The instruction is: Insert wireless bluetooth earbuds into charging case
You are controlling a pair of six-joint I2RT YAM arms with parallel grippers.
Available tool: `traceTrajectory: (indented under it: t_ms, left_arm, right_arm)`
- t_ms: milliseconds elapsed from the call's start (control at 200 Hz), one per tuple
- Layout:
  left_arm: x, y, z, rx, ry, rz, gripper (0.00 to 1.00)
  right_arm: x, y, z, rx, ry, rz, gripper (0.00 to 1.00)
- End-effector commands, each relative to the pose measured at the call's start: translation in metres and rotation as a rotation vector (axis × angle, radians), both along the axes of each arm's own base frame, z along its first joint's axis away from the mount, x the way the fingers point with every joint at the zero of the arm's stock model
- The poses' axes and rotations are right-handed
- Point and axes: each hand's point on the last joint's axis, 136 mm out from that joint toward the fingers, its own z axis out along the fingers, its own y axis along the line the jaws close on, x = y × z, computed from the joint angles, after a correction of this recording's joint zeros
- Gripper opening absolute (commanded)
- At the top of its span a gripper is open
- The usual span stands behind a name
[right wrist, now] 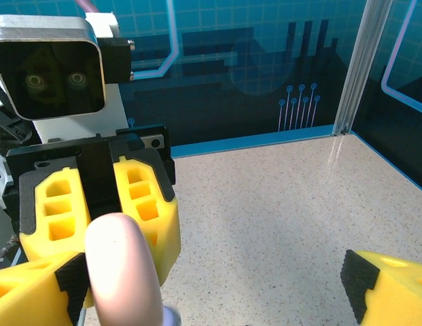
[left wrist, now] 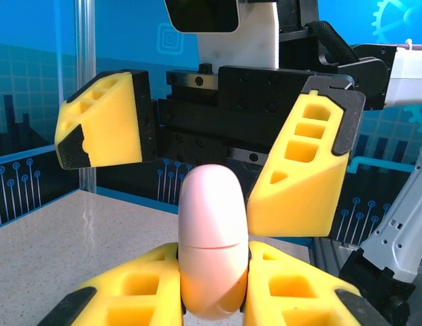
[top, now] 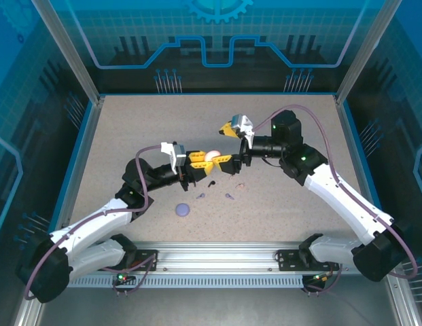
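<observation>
From above, the bits on the table (top: 299, 136) at 6 o'clock of the pink case (top: 212, 157) are too small to read: a black speck (top: 211, 183), two lavender specks (top: 200, 196), a pale pink speck (top: 239, 185); stems and facing cannot be told. In the left wrist view the fingers (left wrist: 136, 292) of the left gripper (left wrist: 214, 272) hide the case's flanks and run off the bottom edge. In the right wrist view the case is blurred and cut off at 7 o'clock, the right gripper (right wrist: 211, 275) loses both fingers at 4 and 8 o'clock, and a lavender scrap (right wrist: 171, 316) beside the case cannot be identified
</observation>
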Motion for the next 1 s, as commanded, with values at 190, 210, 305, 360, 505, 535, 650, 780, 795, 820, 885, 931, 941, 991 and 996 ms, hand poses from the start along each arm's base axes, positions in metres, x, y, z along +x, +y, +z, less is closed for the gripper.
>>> traceTrajectory:
  t_ms: [190, 210, 305, 360, 505, 535, 650, 780, 795, 820, 885, 931, 941, 991, 996]
  left_arm:
    - [-0.015, -0.001, 0.02, -0.018, -0.088, -0.046, 0.03]
    - [-0.015, -0.001, 0.019, -0.016, -0.087, -0.045, 0.03]
    - [-0.015, -0.001, 0.019, -0.015, -0.087, -0.045, 0.03]
    - [-0.015, -0.001, 0.019, -0.015, -0.087, -0.045, 0.03]
    - [-0.013, 0.0, 0.018, -0.013, -0.085, -0.034, 0.03]
    - [-0.013, 0.0, 0.017, -0.013, -0.084, -0.03, 0.03]
    - [-0.011, 0.002, 0.013, -0.007, -0.084, -0.008, 0.03]
    - [-0.011, 0.006, 0.012, -0.009, -0.1, 0.018, 0.03]
    - [-0.012, 0.007, 0.013, -0.01, -0.105, 0.02, 0.03]
    - [-0.013, 0.008, 0.013, -0.012, -0.109, 0.023, 0.02]
    - [-0.014, 0.01, 0.015, -0.015, -0.12, 0.032, 0.02]
    - [-0.016, 0.011, 0.016, -0.016, -0.128, 0.031, 0.02]
    - [-0.017, 0.011, 0.016, -0.016, -0.128, 0.031, 0.02]
    - [-0.018, 0.013, 0.018, -0.018, -0.13, 0.033, 0.02]
    - [-0.018, 0.012, 0.018, -0.018, -0.131, 0.032, 0.02]
  right_arm:
    - [0.022, -0.007, 0.021, 0.019, -0.039, -0.07, 0.98]
    - [0.023, -0.007, 0.021, 0.019, -0.038, -0.071, 0.98]
    - [0.024, -0.009, 0.022, 0.02, -0.037, -0.073, 0.98]
    - [0.023, -0.008, 0.021, 0.02, -0.033, -0.07, 0.99]
    - [0.011, -0.01, 0.029, 0.041, -0.034, -0.022, 0.99]
    - [0.006, -0.012, 0.033, 0.053, -0.039, -0.012, 0.99]
    - [-0.007, -0.026, 0.048, 0.092, -0.046, -0.035, 1.0]
    - [0.005, -0.052, 0.036, 0.075, 0.046, -0.233, 1.0]
    - [0.008, -0.056, 0.033, 0.07, 0.068, -0.267, 1.0]
    - [0.013, -0.062, 0.026, 0.057, 0.104, -0.324, 1.0]
    - [0.026, -0.08, 0.002, 0.007, 0.222, -0.474, 1.0]
    - [0.035, -0.095, -0.019, -0.036, 0.31, -0.588, 1.0]
    - [0.036, -0.099, -0.024, -0.049, 0.328, -0.611, 1.0]
    - [0.041, -0.112, -0.049, -0.108, 0.418, -0.699, 0.99]
    - [0.041, -0.113, -0.053, -0.115, 0.428, -0.706, 0.99]
